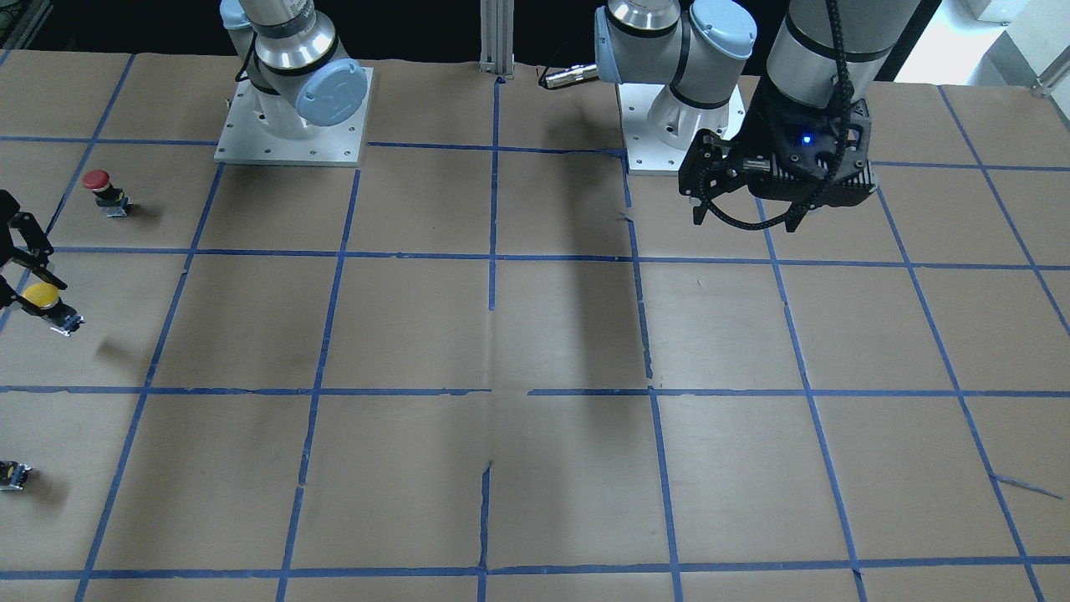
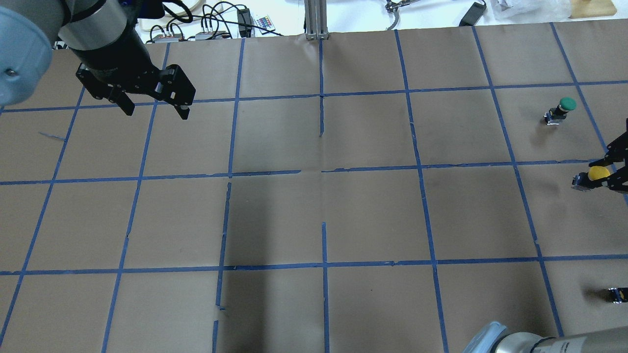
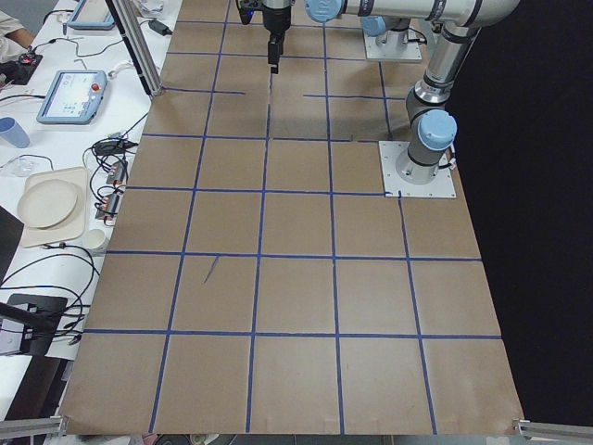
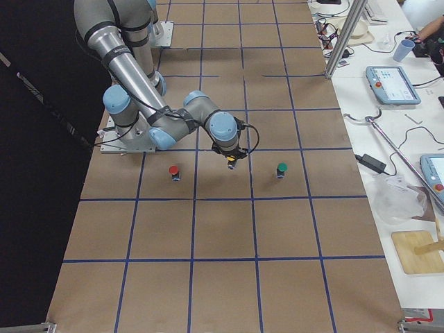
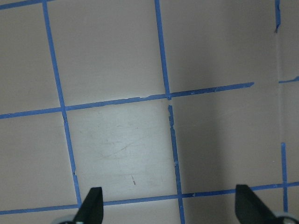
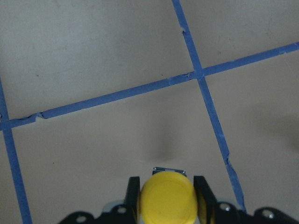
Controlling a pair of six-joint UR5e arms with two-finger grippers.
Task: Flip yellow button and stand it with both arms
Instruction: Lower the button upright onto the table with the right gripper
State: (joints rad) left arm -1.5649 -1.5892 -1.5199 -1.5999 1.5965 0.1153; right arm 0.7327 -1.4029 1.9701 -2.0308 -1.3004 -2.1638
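Your right claw (image 6: 167,193) is clamped on the yellow button (image 6: 168,201). Both black fingers (image 6: 134,191) press against the sides of the round cap. In the wrist view the cap faces up at the camera, with a sliver of the metal base peeking out beyond it.

From across the bench (image 1: 535,334), the yellow button (image 1: 40,294) hangs tilted in the right claw (image 1: 25,280), with the cap uppermost and the blocky base slanting down and away. Its shadow falls apart from it on the brown paper, so it sits clear of the surface.

Either side of that claw stand two neighbours. The red-capped button (image 1: 99,186) is on the robot's side and the green-capped button (image 2: 564,107) is on the far side, both upright and neither touching it.

Your left claw (image 2: 156,113) is well apart from all of that, right across the bench. Its fingers are spread wide over bare paper and blue tape lines (image 5: 163,60), gripping nothing. Its own camera shows the two fingertips (image 5: 91,205) far apart with only the grid beneath.
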